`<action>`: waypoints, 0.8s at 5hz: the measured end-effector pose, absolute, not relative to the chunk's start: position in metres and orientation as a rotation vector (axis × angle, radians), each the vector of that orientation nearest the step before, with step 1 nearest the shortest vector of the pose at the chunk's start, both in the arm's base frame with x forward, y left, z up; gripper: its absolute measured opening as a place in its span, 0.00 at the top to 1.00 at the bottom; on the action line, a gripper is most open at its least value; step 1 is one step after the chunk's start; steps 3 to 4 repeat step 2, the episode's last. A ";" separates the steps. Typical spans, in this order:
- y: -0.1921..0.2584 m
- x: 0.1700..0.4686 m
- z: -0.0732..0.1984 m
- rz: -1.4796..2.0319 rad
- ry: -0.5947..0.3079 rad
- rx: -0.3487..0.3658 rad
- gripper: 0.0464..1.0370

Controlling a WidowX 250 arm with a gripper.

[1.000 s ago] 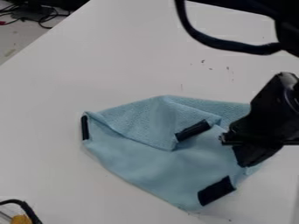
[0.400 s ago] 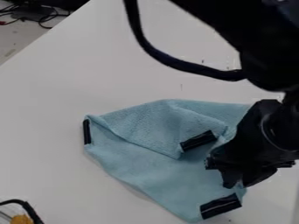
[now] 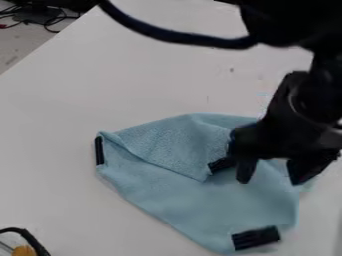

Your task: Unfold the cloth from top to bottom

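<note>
Cam view: gripper [image 3: 272, 172] hangs over the R part of the cloth [image 3: 180, 200], fingers spread w/ a clear gap btwn them, pale blue fabric visible in it. Can't tell if either tip touches the fabric. Most of the cloth lies L of & below the fingers, w/ a textured flap [image 3: 170, 142] folded over the smoother layer; the flap's corner sits just L of the frame-L finger.

Black patch [image 3: 221, 165] on that corner — right beside the same finger, partly hidden by the gripper. 2nd black patch [image 3: 256, 238] is below the fingers, at the cloth's bottom end; 3rd, a narrow black strip [image 3: 99, 150], well L of them on the far edge. White table [image 3: 60, 105] underneath; orange item [image 3: 25, 250] far off, down-L of the fingers.
</note>
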State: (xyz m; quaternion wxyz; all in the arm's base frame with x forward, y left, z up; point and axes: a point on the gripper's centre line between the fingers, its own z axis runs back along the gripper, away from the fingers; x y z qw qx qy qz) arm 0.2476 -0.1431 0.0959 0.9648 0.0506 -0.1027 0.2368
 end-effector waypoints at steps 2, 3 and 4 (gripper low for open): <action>-0.126 0.264 0.129 0.350 -0.226 0.030 0.04; -0.126 0.264 0.129 0.350 -0.226 0.030 0.04; -0.126 0.264 0.129 0.350 -0.226 0.030 0.04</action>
